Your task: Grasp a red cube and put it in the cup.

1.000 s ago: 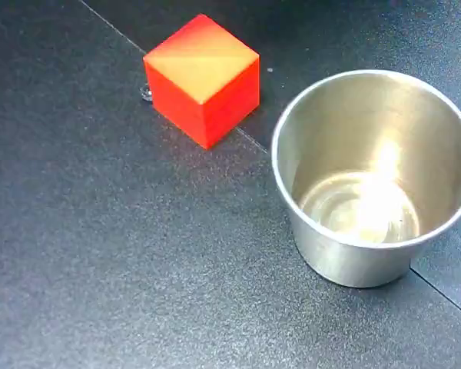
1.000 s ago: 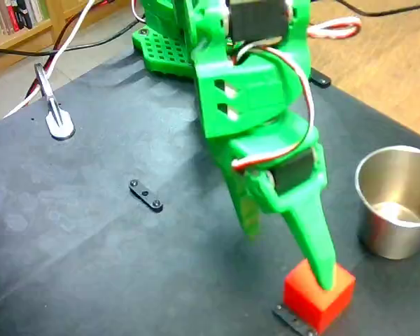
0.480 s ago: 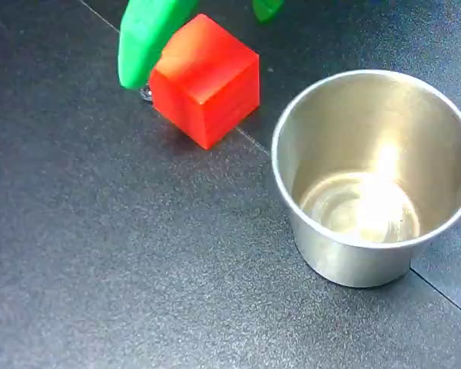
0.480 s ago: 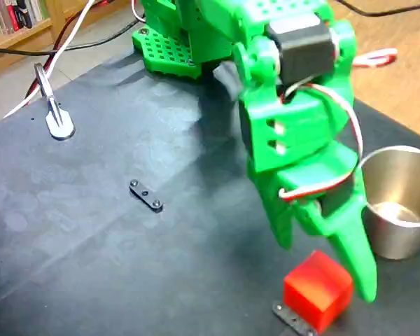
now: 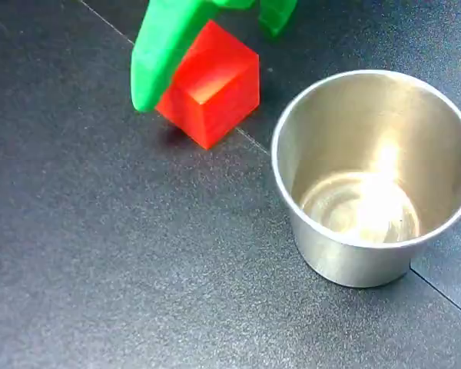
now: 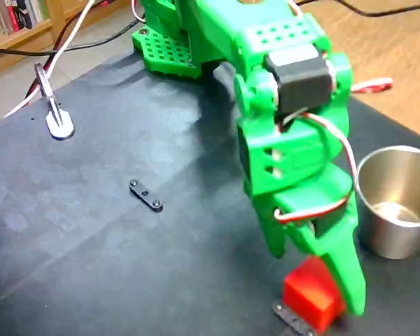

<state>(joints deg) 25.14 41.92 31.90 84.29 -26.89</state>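
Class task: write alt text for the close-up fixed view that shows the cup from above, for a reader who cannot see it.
A green gripper reaches down from the top edge with one finger on either side of the red cube, which sits on a dark table. To the cube's right in this view stands the cup, shiny, silver and empty.

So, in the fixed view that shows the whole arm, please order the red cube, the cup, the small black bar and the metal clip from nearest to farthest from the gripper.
1. Red cube, at the gripper.
2. Cup, right.
3. Black bar, left.
4. Metal clip, far upper left.
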